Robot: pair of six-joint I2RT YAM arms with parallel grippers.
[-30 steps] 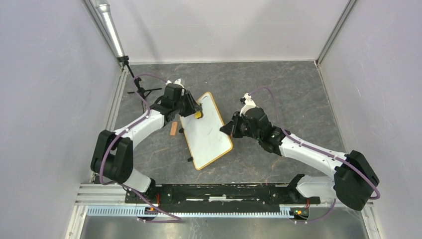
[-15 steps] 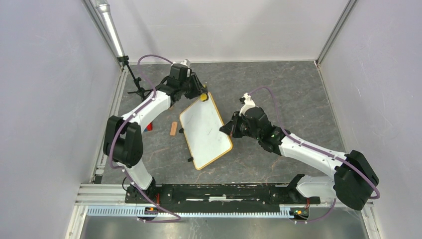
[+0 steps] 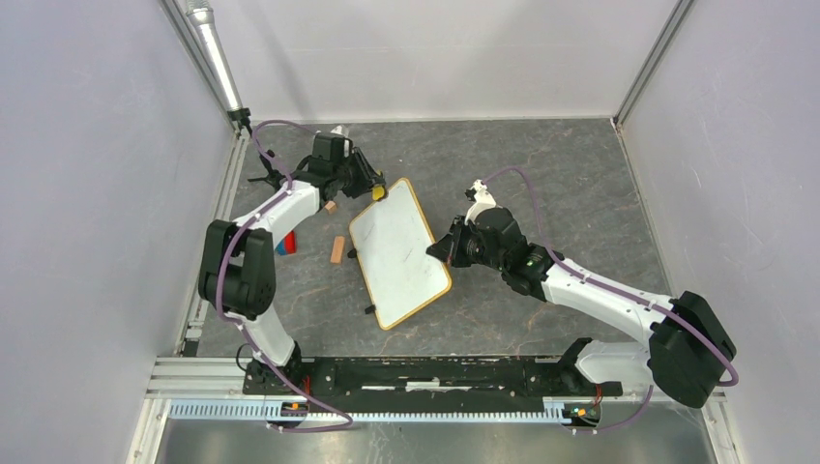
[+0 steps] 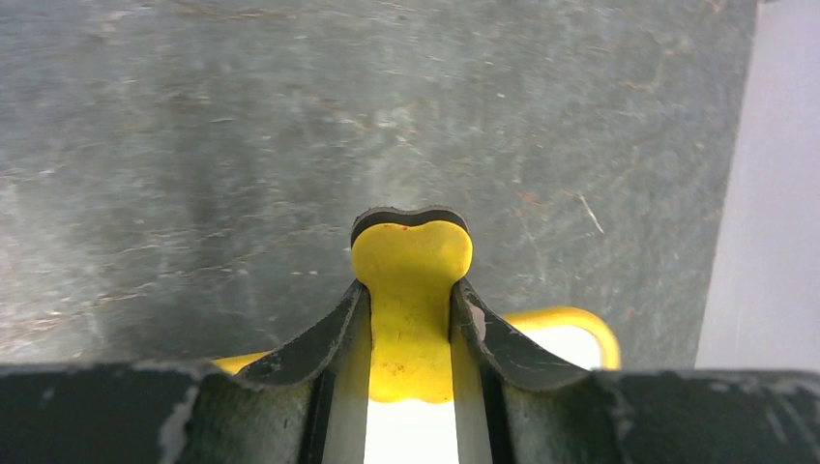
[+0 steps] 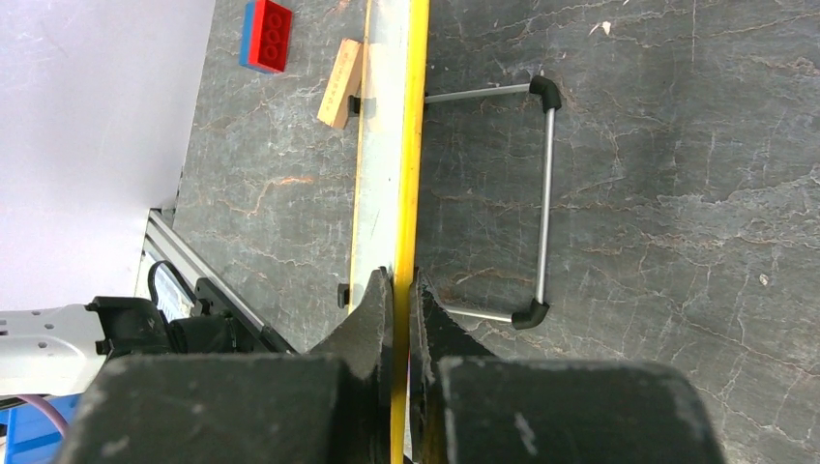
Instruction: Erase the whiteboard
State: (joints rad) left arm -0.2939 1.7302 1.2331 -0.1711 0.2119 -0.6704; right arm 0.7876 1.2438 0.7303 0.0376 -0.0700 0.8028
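- Top view: the right gripper's fingertips are visible at the board's right edge. The wrist view shows them pinched onto the right edge of the whiteboard.
- Right wrist view sees the board edge-on, so the face is unreadable. A wire stand shows on its back side. That edge is raised off the table.
- Left wrist view: most of the board is cut off by the gripper body, only a yellow corner shows.
- Left gripper is clamped on a yellow eraser. Its tip is out over the table, just past the board's far edge. Contact with the board is unclear.
- Any writing is too faint to confirm from above.
- Board lies mid-table between the arms, wooden block just left of it.
- Versus a second ago: the eraser was on the board's upper left and is now off the edge. The left arm has swung back, uncovering a red-and-blue brick. Right arm and board unchanged.
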